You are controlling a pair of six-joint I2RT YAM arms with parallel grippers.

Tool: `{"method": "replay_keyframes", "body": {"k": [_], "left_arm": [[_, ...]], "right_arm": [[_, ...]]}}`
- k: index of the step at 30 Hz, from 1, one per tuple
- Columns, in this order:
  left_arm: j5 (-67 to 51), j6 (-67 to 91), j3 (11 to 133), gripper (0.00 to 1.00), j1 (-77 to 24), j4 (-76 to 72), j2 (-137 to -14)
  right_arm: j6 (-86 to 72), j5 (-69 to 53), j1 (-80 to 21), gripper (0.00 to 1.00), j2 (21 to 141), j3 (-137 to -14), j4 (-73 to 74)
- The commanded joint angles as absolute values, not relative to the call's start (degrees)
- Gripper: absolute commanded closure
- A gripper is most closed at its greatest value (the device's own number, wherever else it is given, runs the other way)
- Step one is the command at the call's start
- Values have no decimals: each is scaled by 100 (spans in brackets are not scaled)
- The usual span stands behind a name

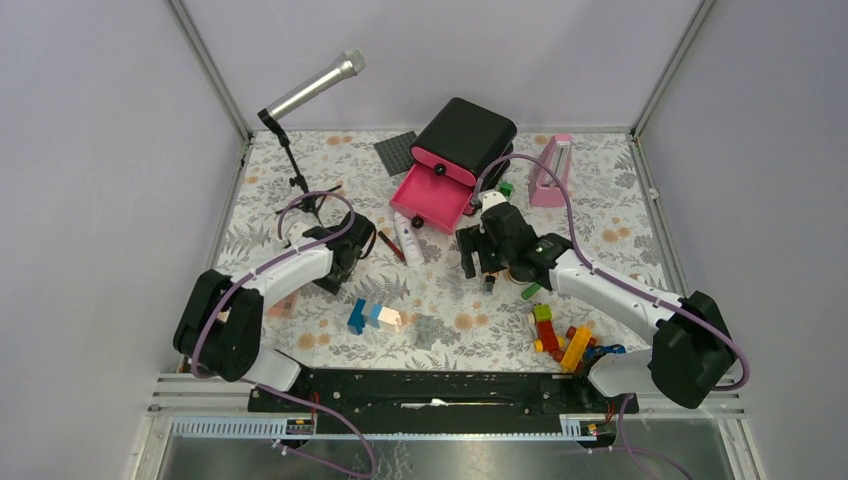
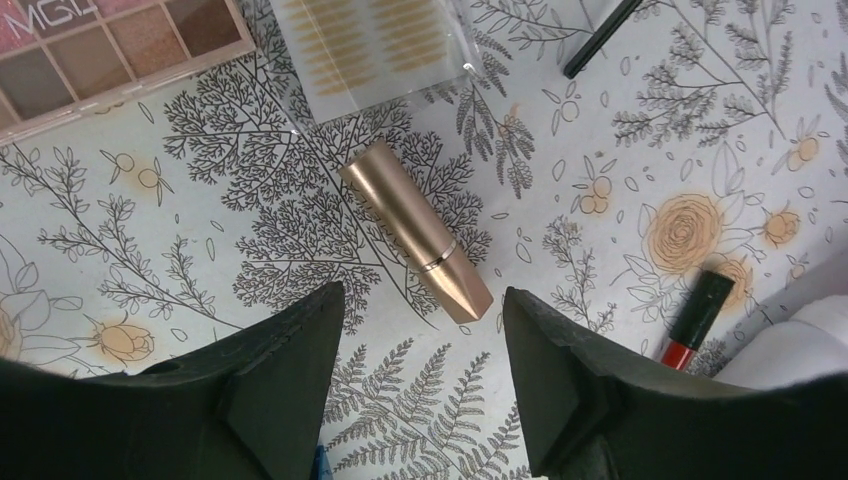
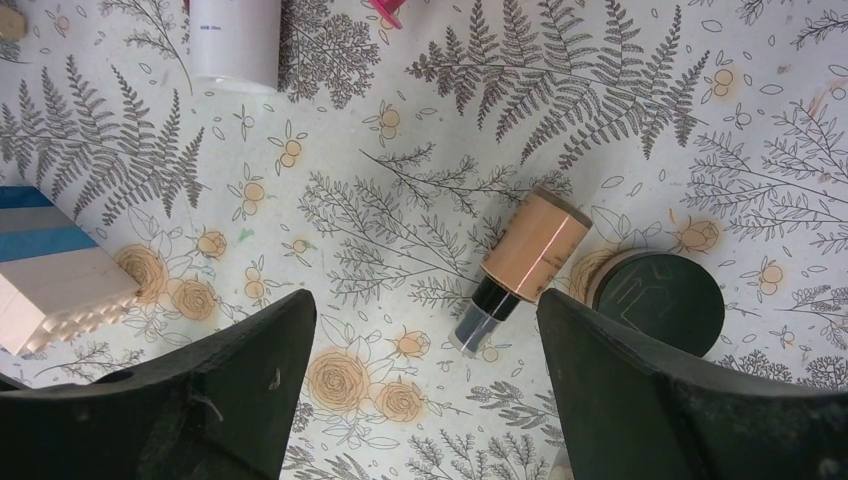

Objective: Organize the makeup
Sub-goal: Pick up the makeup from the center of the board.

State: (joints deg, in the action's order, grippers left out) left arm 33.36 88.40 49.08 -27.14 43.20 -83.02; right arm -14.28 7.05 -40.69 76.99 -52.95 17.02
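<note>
I hover my left tool [image 2: 421, 318], jaws apart, over the rose-gold lipstick [image 2: 415, 230]; my right tool [image 3: 425, 298] gapes above the peach bottle [image 3: 527, 252], mid-desk.

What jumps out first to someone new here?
The pink-and-black case at the far middle of the table, its pink drawer pulled open, and the microphone on a stand at far left. Both grippers hang open over makeup: left gripper above the rose-gold lipstick, right gripper above the peach bottle.

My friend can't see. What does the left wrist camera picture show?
A rose-gold lipstick lies on a flowery tablecloth, just ahead of the open left gripper. An eyeshadow palette sits top left, a red pencil at lower right.
</note>
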Motion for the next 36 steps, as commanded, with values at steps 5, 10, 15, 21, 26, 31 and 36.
{"method": "replay_keyframes", "body": {"k": [5,10,15,21,26,31,36], "left_arm": [[2991,9384,4924,35,-2562,4191,-8568],[2833,9385,4844,39,-2360,3929,-8752],[2766,9316,4919,42,-2214,3908,-9029],[2697,9241,4858,63,-2157,3859,-9127],[2686,9014,4808,97,-2162,3816,-9011],[2637,8202,4968,100,-2287,3679,-8583],[3379,6886,5744,100,-3219,3353,-8054]], "right_arm": [[-1250,884,-4113,11,7454,-5182,1667],[-1249,881,-4108,11,7431,-5146,1662],[-1257,920,-4109,10,7346,-5111,1621],[-1263,984,-4105,10,7296,-5076,1618],[-1273,1039,-4110,10,7253,-5074,1602],[-1294,1079,-4107,9,7218,-5046,1577],[-1378,1181,-4110,9,7123,-4953,1450]]}}
